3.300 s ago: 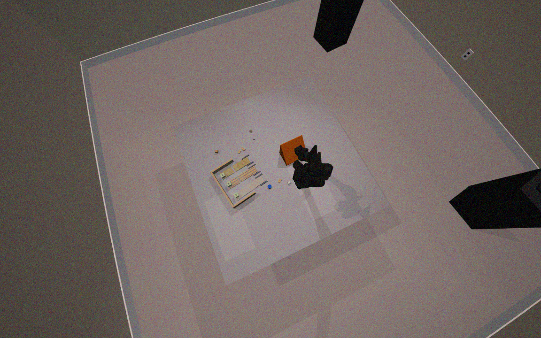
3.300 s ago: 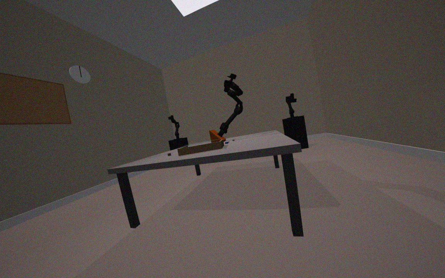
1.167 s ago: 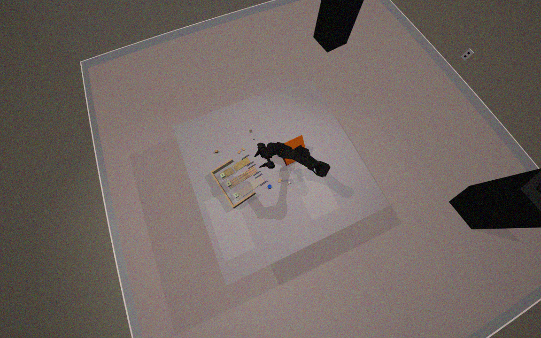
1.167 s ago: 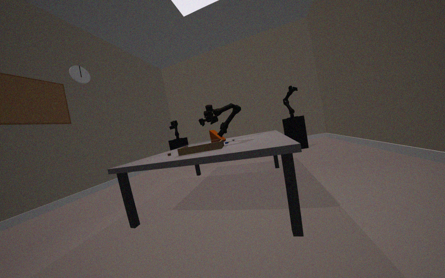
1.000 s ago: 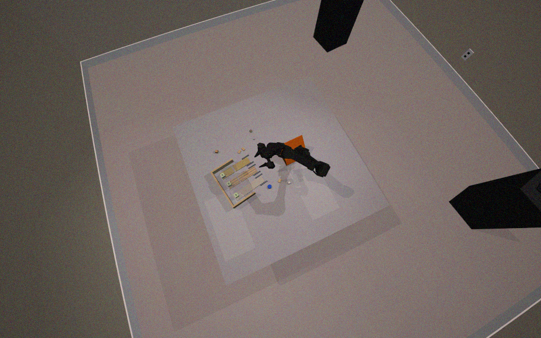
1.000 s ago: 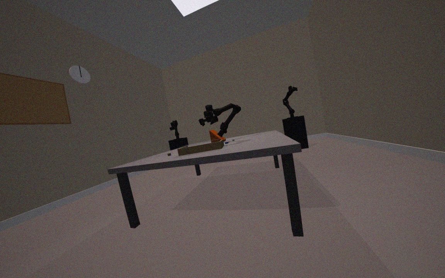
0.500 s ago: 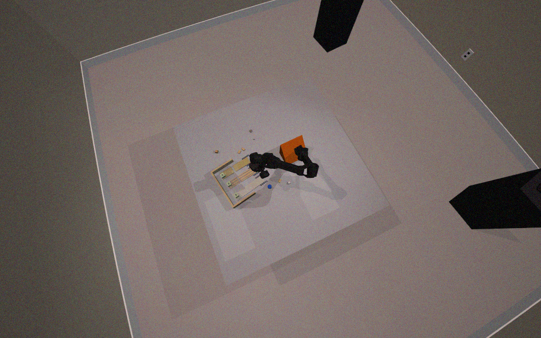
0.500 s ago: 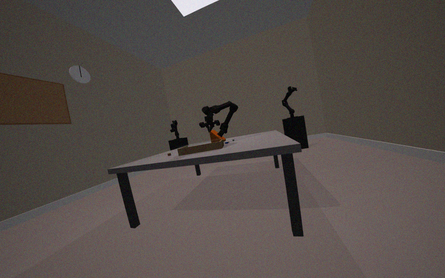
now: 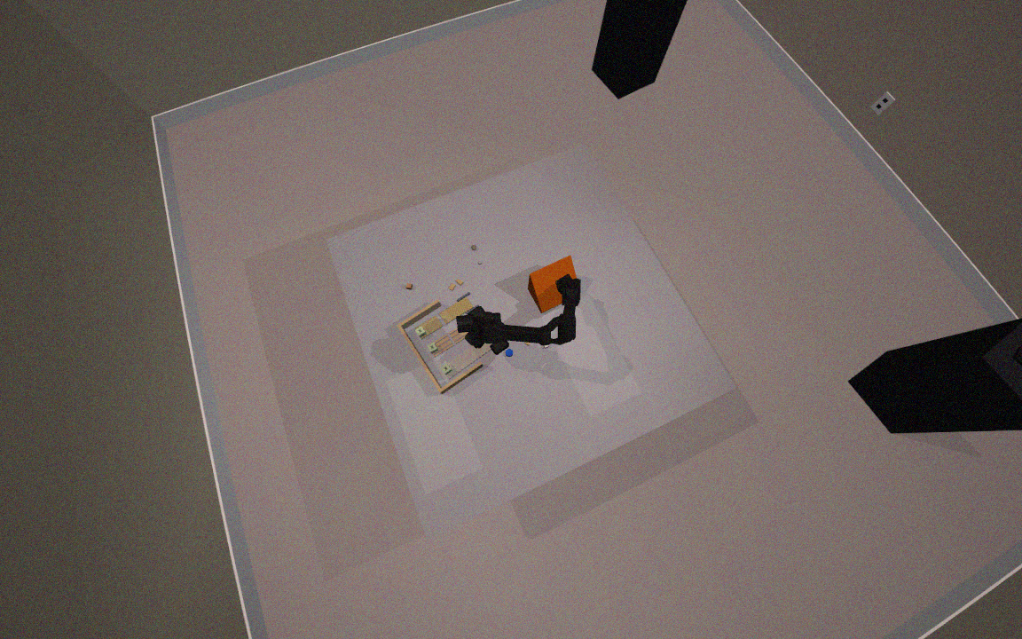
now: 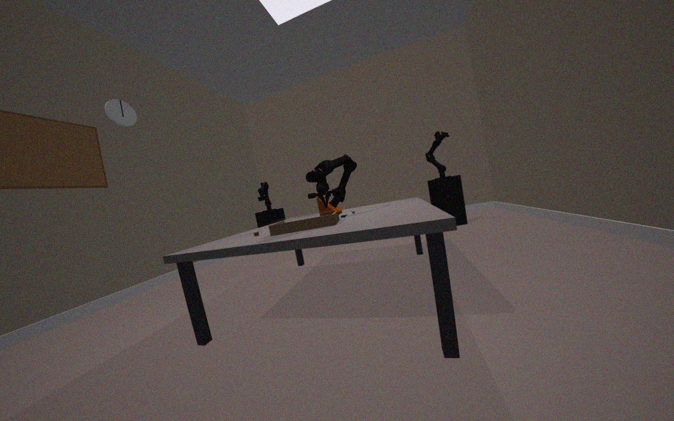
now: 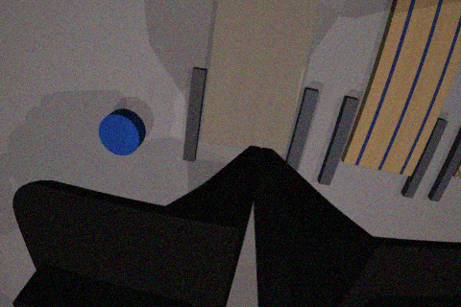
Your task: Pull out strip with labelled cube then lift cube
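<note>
My gripper (image 11: 258,158) (image 10: 326,206) is shut and empty, its tips together at the near end of the plain beige strip (image 11: 259,58). In the wrist view the blue-lined strip (image 11: 411,62) lies to the right. In the top view the checked strip (image 9: 458,308) lies in two pieces with a gap. Three pale green cubes stand at the far ends of the strips: one cube (image 9: 420,330) by the checked strip, one cube (image 9: 433,348) in the middle, one cube (image 9: 447,368) by the plain strip. Their marks are too small to read. The arm hides parts of the strips in the top view.
A three-sided wooden wall (image 9: 420,358) (image 10: 302,225) surrounds the cube ends. Grey guide bars (image 11: 195,115) (image 11: 338,139) flank the strips. A blue disc (image 11: 120,134) (image 9: 508,352) lies left of the plain strip in the wrist view. An orange wedge (image 9: 548,276) stands by the arm's base. Small blocks (image 9: 409,286) lie beyond the wall.
</note>
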